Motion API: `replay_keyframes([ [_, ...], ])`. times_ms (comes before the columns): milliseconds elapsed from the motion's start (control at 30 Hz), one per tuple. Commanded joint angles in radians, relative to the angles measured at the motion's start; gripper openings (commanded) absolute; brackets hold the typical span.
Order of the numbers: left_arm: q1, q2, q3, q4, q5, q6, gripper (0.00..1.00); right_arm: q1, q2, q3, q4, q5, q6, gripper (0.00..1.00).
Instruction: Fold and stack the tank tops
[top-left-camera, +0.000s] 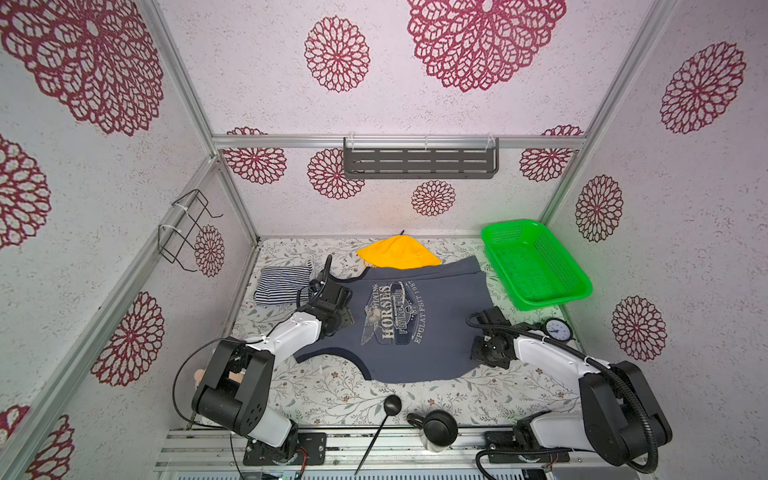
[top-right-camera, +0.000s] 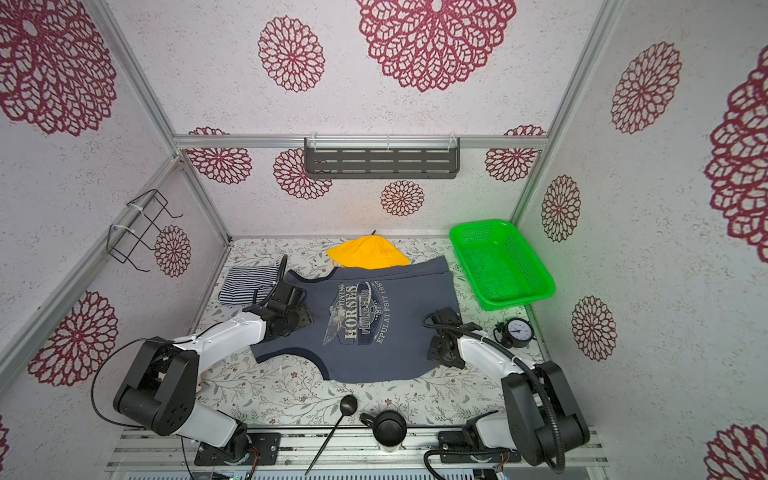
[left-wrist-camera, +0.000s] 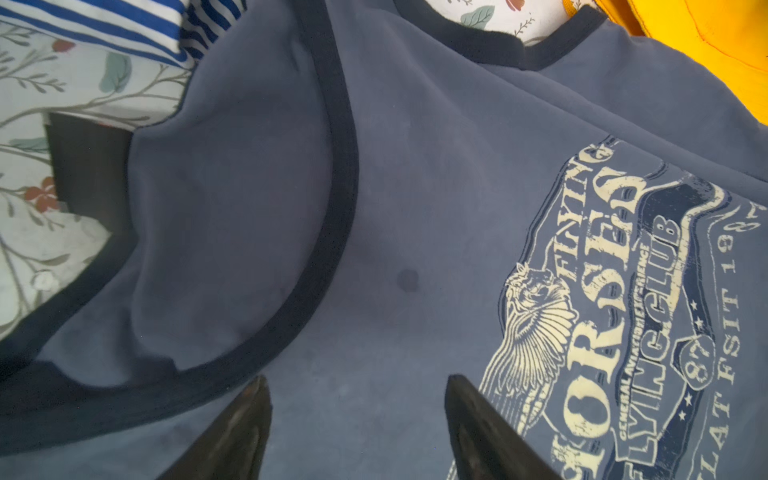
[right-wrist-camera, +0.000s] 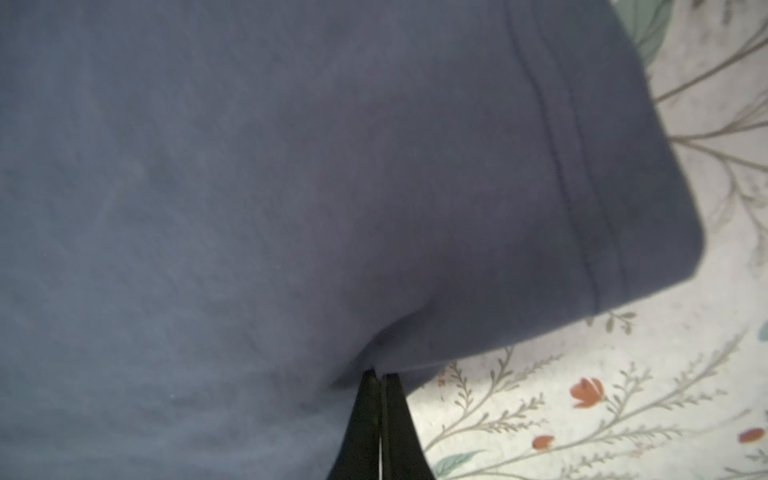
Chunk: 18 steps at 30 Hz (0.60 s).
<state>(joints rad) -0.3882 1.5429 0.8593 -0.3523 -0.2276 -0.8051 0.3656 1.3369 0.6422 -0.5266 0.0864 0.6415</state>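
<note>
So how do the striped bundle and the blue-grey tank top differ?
The striped bundle is folded compact; the blue-grey tank top lies spread open. The striped bundle is navy-and-white; the blue-grey tank top carries a cream print. Both lie on the table.

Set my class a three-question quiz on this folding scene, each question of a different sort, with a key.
1. Which cloth does the right tool pinch?
2. Which tool stands open: A left tool, or B right tool?
3. True or false: the hat lies in the basket.
Key: 1 the grey top, at its edge; 2 A; 3 false.
</note>
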Motion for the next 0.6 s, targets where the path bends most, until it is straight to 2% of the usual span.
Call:
replay_keyframes([
  [0,-0.001,-0.021,0.017,0.009,-0.018,-0.008,0.7,0.003,-0.034,0.071,-0.092,0.07,-0.047,0.0],
  [200,-0.002,-0.033,0.015,0.005,-0.022,-0.008,0.7,0.008,-0.006,0.207,-0.179,0.082,-0.09,0.0],
  [433,-0.001,-0.082,-0.009,-0.007,-0.04,-0.017,0.7,0.043,0.157,0.418,-0.228,0.099,-0.138,0.0],
  [567,-0.001,-0.079,-0.019,0.002,-0.04,-0.022,0.7,0.059,0.29,0.55,-0.231,0.062,-0.149,0.0],
])
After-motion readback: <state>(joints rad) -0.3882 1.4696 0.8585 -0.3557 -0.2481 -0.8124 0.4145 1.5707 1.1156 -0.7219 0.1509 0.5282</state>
